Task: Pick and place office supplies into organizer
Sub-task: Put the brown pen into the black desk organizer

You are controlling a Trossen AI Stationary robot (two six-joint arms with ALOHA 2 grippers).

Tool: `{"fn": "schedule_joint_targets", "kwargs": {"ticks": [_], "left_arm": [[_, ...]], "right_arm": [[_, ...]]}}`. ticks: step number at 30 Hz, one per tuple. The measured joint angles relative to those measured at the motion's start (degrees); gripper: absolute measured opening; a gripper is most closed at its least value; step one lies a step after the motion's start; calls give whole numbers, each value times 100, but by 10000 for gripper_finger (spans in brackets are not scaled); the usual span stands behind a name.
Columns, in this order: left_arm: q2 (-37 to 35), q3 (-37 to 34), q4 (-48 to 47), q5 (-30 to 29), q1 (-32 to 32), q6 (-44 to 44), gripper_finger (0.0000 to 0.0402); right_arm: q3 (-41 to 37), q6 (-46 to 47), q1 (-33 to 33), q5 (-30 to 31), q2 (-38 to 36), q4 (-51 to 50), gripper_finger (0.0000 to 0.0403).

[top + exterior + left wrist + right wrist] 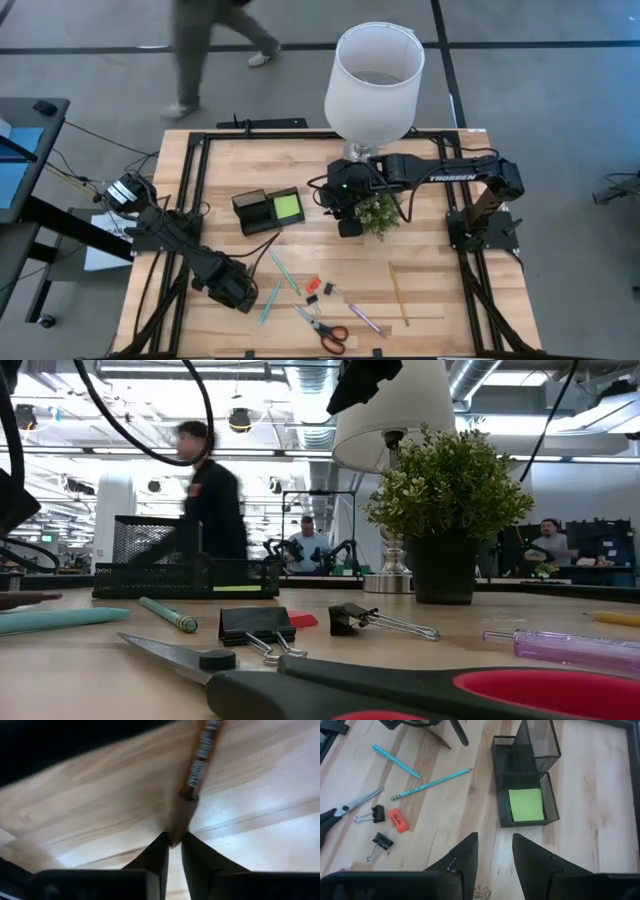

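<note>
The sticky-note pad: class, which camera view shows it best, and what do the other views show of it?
The right wrist view: the green sticky-note pad lies fully visible in the organizer's low tray. The high view shows it as a small green square; the low view shows only its edge; the left wrist view misses it.

place: robotics lab | signs: exposed ceiling ducts (pixel 300 430), other robot arms (pixel 315 550), seated person (pixel 306 540)

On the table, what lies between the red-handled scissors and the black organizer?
In the high view, two teal pens, an orange eraser and a black clip lie between the scissors and the organizer, on otherwise bare wood.
</note>
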Motion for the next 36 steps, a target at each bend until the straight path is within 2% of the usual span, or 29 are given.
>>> {"fn": "schedule_joint_targets", "kwargs": {"ticks": [4, 11, 14, 16, 20, 24, 29, 31, 36], "left_arm": [[-4, 0, -24, -269, -15, 446, 9], [-4, 3, -72, -509, -15, 1077, 5], [11, 151, -372, -745, -15, 1290, 4], [28, 339, -771, -1007, 18, 1482, 4], [47, 893, -2186, -1747, 152, 1776, 2], [37, 1581, -3787, -2189, 415, 2168, 3], [23, 2465, -5255, -2690, 945, 2770, 3], [11, 2687, -5329, -2718, 1127, 3080, 3], [13, 2635, -4419, -3163, 1286, 4095, 0]], "right_arm": [[1, 290, 70, -2, 2, -154, 115], [-4, 865, 471, 0, 17, -352, 115], [-181, 1128, 691, 27, 37, -313, 115], [-396, 1502, 816, 198, 37, -204, 115], [-910, 2216, 1041, 604, 39, -224, 115], [-1527, 2747, 1302, 619, 42, 69, 115], [-2179, 3276, 1651, 619, 42, 616, 115], [-2369, 3402, 1803, 623, 42, 732, 115], [-2754, 3238, 2158, 617, 42, 1347, 115]]}}
